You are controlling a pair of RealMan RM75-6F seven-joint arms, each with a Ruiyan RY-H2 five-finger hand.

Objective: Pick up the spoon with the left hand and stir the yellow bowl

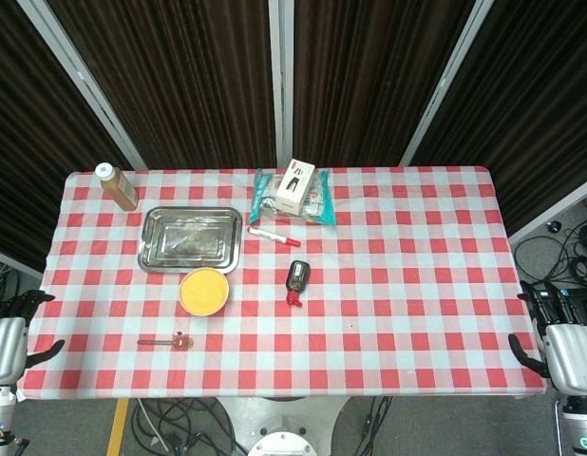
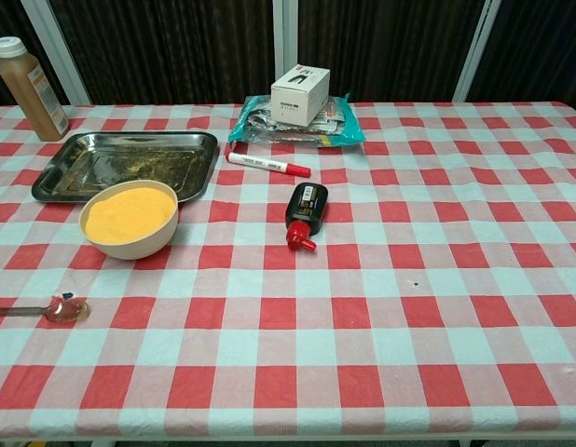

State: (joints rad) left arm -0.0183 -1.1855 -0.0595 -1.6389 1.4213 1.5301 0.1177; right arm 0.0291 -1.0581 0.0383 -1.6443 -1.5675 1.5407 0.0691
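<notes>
A metal spoon (image 1: 166,341) (image 2: 41,310) lies flat on the checked cloth near the front left, its bowl end pointing right. Just behind it stands the yellow bowl (image 1: 204,291) (image 2: 130,220), filled with a yellow-orange mass. My left hand (image 1: 16,332) hangs off the table's left edge, fingers apart and holding nothing, well left of the spoon. My right hand (image 1: 552,334) sits off the right edge, fingers also spread and empty. Neither hand shows in the chest view.
A metal tray (image 1: 191,237) (image 2: 126,164) lies behind the bowl. A brown bottle (image 1: 116,185) (image 2: 29,87) stands at the back left. A red marker (image 1: 274,236) (image 2: 267,165), a small black bottle with a red cap (image 1: 295,280) (image 2: 305,215) and a white box on a packet (image 1: 295,190) (image 2: 300,102) occupy the middle.
</notes>
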